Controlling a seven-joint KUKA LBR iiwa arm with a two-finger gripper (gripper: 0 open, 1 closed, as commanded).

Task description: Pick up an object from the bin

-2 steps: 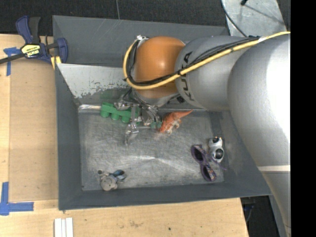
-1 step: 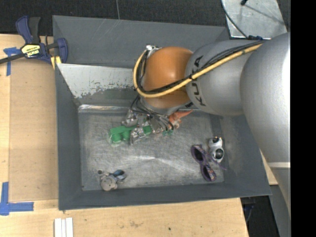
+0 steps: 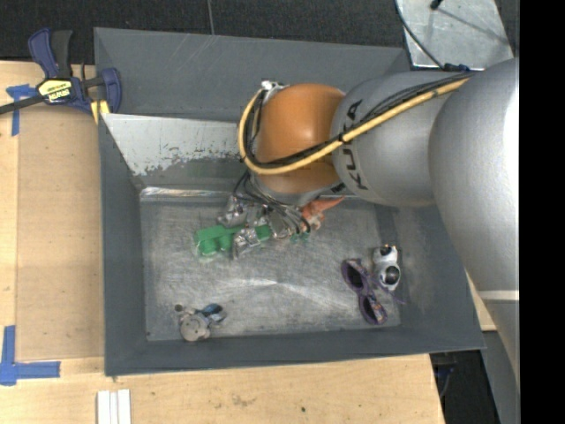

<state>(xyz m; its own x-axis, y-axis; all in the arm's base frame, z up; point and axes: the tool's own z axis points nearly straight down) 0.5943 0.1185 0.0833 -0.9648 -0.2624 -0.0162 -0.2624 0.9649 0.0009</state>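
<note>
So the claw is down in the middle of the bin, right at the right end of a small green plastic thing. Can't tell if it's touching. Purple sunglasses and a little white-silver piece sit near the right wall, and a grey-blue bit is in the front-left corner.

One green plastic piece, mid-floor. One purple pair of toy glasses, right side. One small white-and-black piece, just beside glasses. One grey-and-blue trinket, front-left corner. One orange piece, partly hidden, kind unclear. Five loose things in all, in one grey bin.
</note>
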